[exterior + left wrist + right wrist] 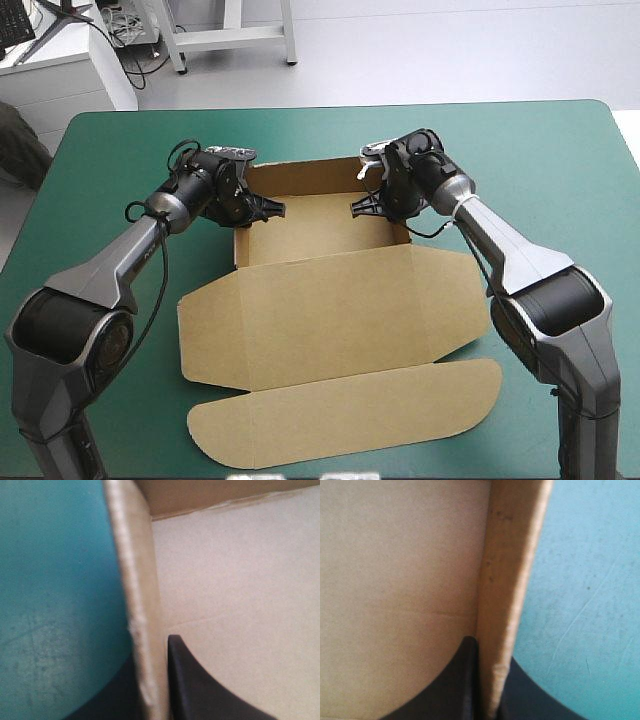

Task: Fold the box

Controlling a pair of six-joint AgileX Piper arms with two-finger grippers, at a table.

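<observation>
table [560, 150] | teal-green cover [50, 605] | far corners rounded | faint scratches on cover

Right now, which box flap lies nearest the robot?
The long rounded flap, flat by the table's near edge; the lid panel and raised walls lie farther off.

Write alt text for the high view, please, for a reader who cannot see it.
A brown box lies on a teal-green table as an open tray, its lid flat toward the near edge. The left gripper and right gripper each clamp one of the tray's opposite side walls.
</observation>
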